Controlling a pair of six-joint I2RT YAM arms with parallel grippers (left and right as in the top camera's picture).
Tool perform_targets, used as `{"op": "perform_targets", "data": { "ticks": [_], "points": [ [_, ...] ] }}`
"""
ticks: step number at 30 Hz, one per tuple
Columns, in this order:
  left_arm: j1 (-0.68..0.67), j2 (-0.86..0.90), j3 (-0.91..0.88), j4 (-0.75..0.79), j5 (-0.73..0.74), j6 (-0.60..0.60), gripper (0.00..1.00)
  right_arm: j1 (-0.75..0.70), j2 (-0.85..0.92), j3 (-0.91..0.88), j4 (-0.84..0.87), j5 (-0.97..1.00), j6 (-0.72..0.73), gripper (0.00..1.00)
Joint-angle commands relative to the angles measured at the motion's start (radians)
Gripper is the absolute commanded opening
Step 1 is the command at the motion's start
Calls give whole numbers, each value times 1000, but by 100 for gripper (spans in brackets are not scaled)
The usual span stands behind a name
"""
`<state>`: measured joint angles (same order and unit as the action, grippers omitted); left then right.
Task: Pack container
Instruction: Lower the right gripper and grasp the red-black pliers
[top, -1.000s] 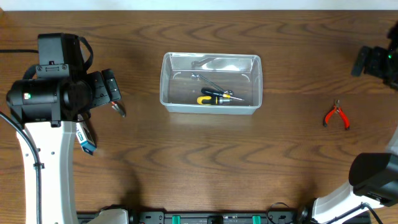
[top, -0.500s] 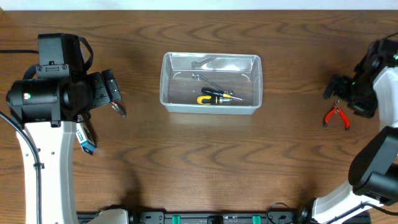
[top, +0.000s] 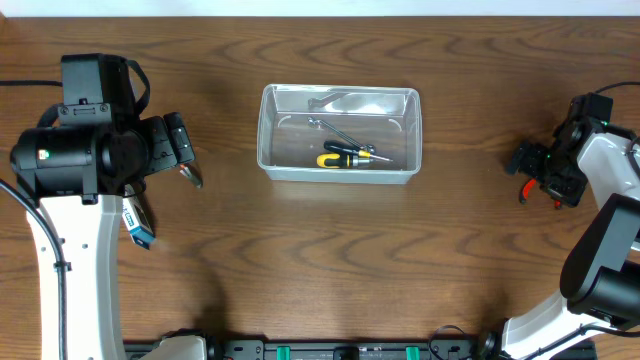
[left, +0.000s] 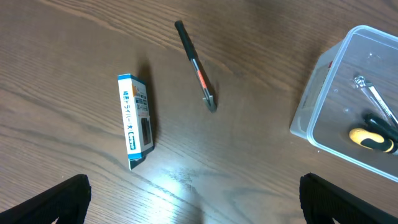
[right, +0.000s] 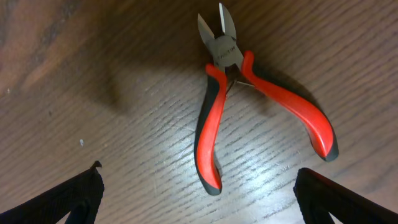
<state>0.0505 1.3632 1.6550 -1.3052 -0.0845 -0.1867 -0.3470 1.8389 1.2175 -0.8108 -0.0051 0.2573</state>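
The clear container stands mid-table and holds a yellow-and-black screwdriver and a thin metal tool. Its corner also shows in the left wrist view. Red-handled pliers lie flat on the table at the right. My right gripper is open and empty, low over the pliers, with a finger on each side of the handles. In the overhead view it covers most of the pliers. My left gripper is wide open and empty above the table left of the container.
A small blue-and-white box and a thin black pen-like tool with a red band lie on the table under the left arm. Both also show in the overhead view, the box and the tool.
My right arm has swung in from the far right edge and come down over the red pliers. The left arm and the container have not moved.
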Motion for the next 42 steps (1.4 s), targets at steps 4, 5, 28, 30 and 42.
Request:
{"op": "perform_targets", "data": {
  "ticks": [4,5,28,30,42],
  "points": [
    [5,-5,8,-4,-1,1,98,8,-3,-9,27,-2,35,99],
    [5,-5,8,-4,-1,1,98,8,-3,-9,31,-3,35,99],
    [5,-5,8,-3,-1,1,98,8,171,-9,101,-12,56,93],
    [5,-5,8,-3,-1,1,98,8,175,-9,104,-15,56,86],
    [5,-5,8,-3,-1,1,98,8,175,-9,109,-29,56,44]
  ]
}}
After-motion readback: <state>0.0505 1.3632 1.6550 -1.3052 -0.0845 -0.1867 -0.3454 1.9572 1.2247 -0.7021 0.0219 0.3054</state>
